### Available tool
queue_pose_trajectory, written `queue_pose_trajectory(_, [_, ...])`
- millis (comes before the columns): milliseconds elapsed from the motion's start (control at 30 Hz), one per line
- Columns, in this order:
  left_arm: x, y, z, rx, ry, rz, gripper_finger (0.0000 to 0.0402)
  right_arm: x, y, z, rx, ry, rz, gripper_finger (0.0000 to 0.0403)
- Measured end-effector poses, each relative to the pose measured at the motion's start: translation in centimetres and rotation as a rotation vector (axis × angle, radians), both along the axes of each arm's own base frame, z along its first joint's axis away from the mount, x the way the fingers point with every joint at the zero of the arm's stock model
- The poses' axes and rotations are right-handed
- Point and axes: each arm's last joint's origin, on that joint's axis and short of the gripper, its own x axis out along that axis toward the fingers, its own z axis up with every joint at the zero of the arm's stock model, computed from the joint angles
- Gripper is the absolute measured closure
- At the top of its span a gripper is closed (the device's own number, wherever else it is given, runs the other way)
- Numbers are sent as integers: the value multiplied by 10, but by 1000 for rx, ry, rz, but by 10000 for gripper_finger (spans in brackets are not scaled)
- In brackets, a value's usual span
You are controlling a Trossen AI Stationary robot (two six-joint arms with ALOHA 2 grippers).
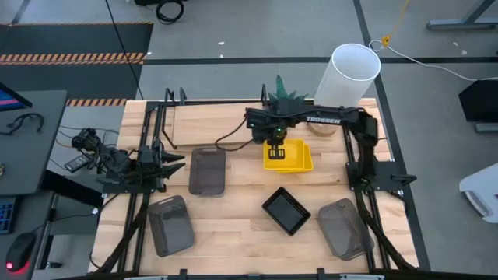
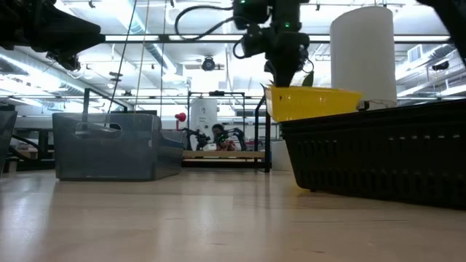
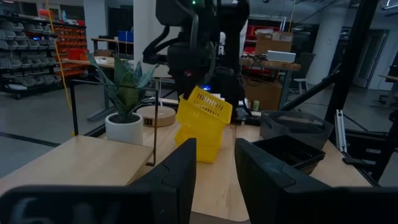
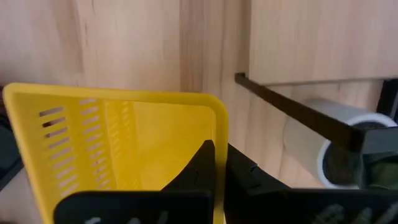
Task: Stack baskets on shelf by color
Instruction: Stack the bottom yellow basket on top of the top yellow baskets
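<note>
The right gripper (image 4: 217, 163) was clamped on one rim wall of a yellow basket (image 1: 288, 155), a finger on each side of the wall, and carried it well above the table beside the shelf (image 1: 180, 117) — a rim pinch that left the tray hanging at a tilt in the left wrist view, over what looked like more yellow baskets (image 3: 199, 143) below it; judged from that, the grip was chosen so the tray could be lowered onto its own colour or lifted on to the shelf. The shelf itself, taken as the landmark, ran along the table's far edge and appeared to hold no baskets yet. Largest first among the rest: three dark grey baskets, one (image 1: 208, 170) lying near the shelf's left part, the other two (image 1: 170, 224) (image 1: 342, 227) well apart from it at the near edge, presumably waiting their turn. The smaller black basket (image 1: 285, 210) sat between those two, also well away from the shelf. The left gripper (image 3: 211, 174) waited with its fingers parted and nothing between them, out past the shelf's left end — clear, I would judge, of the working arm's path.
</note>
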Motion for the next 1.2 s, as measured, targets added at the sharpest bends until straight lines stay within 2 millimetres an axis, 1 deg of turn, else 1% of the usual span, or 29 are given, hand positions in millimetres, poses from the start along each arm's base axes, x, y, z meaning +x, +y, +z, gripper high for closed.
queue_pose_trajectory(100, [0, 0, 0, 0, 0, 0, 285, -14, -2, 0, 5, -79, 20, 395])
queue_pose_trajectory(233, [0, 0, 0, 0, 0, 0, 285, -33, -6, -6, -17, -141, 47, 395])
queue_pose_trajectory(400, [0, 0, 0, 0, 0, 0, 285, -57, -10, -21, 3, -141, 50, 394])
queue_pose_trajectory(533, [0, 0, 0, 0, 0, 0, 285, -68, -12, -36, 36, -131, 37, 393])
queue_pose_trajectory(667, [0, 0, 0, 0, 0, 0, 285, -71, -10, -48, 71, -106, 5, 384])
queue_pose_trajectory(800, [0, 0, 0, 0, 0, 1, 285, -73, -9, -55, 85, -90, -30, 363])
queue_pose_trajectory(1100, [0, 0, 0, 0, 0, 0, 285, -72, -9, -54, 88, -99, -131, 293])
queue_pose_trajectory(1200, [0, 0, 0, 0, 0, 0, 285, -72, -10, -47, 66, -83, -182, 275])
